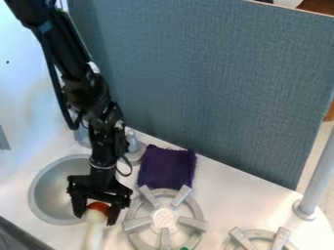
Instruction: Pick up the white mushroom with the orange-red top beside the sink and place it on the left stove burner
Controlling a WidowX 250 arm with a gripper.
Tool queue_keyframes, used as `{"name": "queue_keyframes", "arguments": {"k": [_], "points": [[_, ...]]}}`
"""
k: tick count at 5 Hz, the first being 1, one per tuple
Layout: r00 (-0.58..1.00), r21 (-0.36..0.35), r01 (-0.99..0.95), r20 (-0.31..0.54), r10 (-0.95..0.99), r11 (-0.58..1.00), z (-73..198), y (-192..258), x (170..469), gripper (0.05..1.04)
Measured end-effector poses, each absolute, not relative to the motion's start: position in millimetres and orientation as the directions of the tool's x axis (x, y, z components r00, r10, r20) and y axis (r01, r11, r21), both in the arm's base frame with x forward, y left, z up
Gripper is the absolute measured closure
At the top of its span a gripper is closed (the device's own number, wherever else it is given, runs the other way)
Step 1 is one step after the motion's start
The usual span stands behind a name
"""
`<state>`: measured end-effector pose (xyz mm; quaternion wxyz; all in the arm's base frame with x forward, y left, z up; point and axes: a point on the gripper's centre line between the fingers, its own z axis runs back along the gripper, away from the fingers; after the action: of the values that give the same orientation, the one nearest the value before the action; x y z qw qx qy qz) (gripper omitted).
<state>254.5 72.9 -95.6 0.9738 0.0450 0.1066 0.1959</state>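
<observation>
Big, flat blue-grey cloth screen (209,88) at the back; smooth white wall (26,97) at left, brightly lit.

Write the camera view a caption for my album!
The tool holds a white stick by its orange end, near the sink.

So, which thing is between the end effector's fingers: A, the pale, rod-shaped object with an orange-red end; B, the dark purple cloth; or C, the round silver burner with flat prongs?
A: the orange-red end of the pale, rod-shaped object sits between the fingers of the black end effector.
</observation>
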Motion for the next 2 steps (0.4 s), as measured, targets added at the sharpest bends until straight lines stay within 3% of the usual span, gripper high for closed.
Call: {"name": "queue_keyframes", "arguments": {"k": [1,2], "points": [[0.898,0.144,-0.365,-0.207,0.389,0.920,-106.9,75.8,258.6,0.120],[0.893,0.149,-0.372,-0.212,0.397,0.916,-106.2,80.4,260.0,0.299]]}}
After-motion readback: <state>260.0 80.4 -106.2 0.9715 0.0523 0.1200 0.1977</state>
